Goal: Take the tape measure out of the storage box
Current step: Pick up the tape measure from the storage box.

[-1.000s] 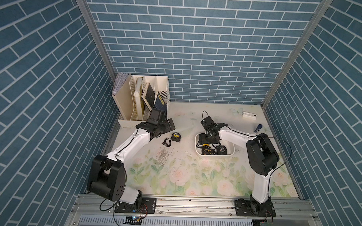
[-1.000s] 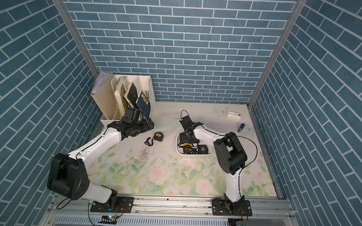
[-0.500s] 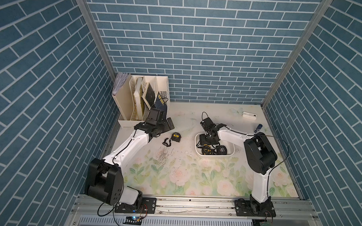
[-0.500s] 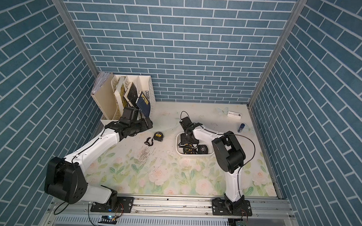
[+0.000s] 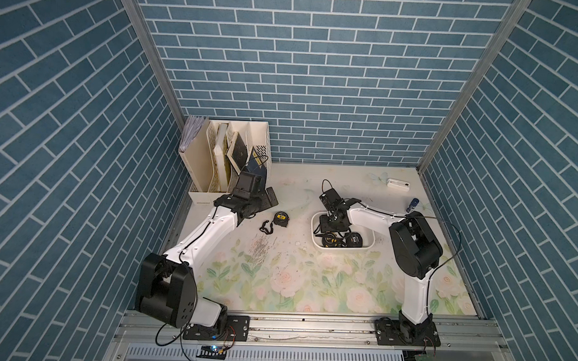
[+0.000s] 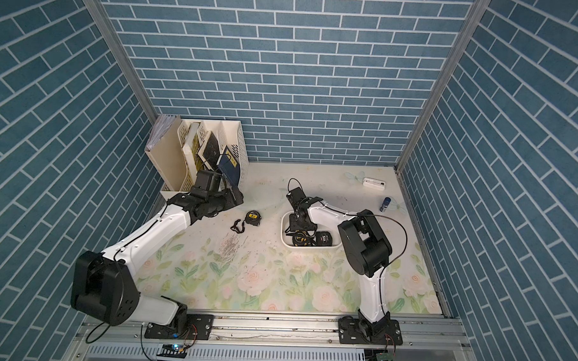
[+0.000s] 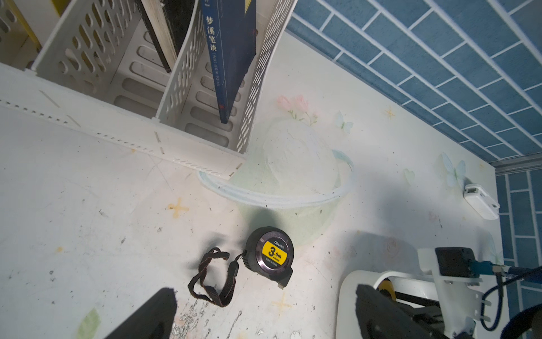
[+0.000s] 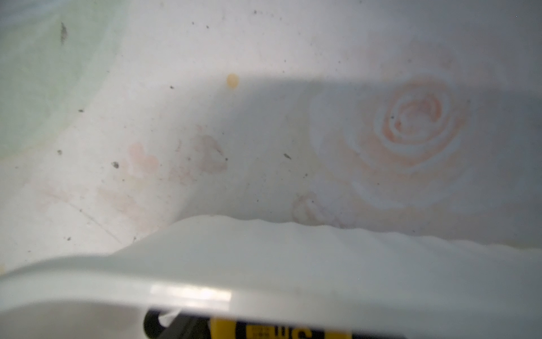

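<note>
Right wrist view: black-and-yellow tape measure (image 8: 264, 330) inside the shallow white plastic storage box (image 8: 293, 264), just beneath the right gripper (image 5: 333, 226); whether it grips cannot be told.

You have the shallow white plastic storage box (image 5: 368, 247) right of centre on the flower-printed table (image 5: 310, 288). In its near half, one black round tape measure (image 5: 329, 239) lies left of a second black tape measure (image 5: 354, 238). A third black-and-yellow tape measure (image 5: 281, 218) lies on the table left of the box. The cream slotted file organizer (image 5: 199, 158) stands back left, and a small white rectangular device (image 5: 397, 183) lies back right.
</note>
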### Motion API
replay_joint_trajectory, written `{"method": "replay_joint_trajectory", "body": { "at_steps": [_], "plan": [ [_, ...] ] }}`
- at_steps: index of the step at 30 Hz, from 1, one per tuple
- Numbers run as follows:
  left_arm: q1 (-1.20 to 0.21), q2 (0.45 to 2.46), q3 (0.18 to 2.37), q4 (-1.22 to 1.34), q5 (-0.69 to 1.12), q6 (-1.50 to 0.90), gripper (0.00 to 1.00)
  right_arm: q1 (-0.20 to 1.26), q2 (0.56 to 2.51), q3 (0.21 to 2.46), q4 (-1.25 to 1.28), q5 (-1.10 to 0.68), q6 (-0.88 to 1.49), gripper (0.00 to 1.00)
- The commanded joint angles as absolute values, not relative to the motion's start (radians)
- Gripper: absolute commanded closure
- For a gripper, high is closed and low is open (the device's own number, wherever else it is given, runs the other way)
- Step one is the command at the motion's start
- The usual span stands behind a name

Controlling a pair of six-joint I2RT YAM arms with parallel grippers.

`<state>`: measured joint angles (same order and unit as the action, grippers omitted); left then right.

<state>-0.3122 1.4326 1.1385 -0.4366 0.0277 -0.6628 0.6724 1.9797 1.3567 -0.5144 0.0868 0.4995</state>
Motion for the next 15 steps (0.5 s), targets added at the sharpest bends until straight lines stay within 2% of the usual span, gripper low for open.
{"method": "replay_joint_trajectory", "body": {
  "at_steps": [1,9,15],
  "plan": [
    [-0.307,1.433,1.184,-0.439,0.079,-0.666,0.00,0.676,1.850,1.339,-0.511,0.130,0.435,0.93],
    [-0.307,1.474,1.266,-0.459,0.209,-0.677,0.00,0.675,1.593,1.315,-0.505,0.132,0.288,0.99],
    [-0.305,1.528,1.285,-0.369,0.562,-0.711,0.01,0.675,1.359,1.230,-0.416,-0.068,0.129,0.98]
  ]
}}
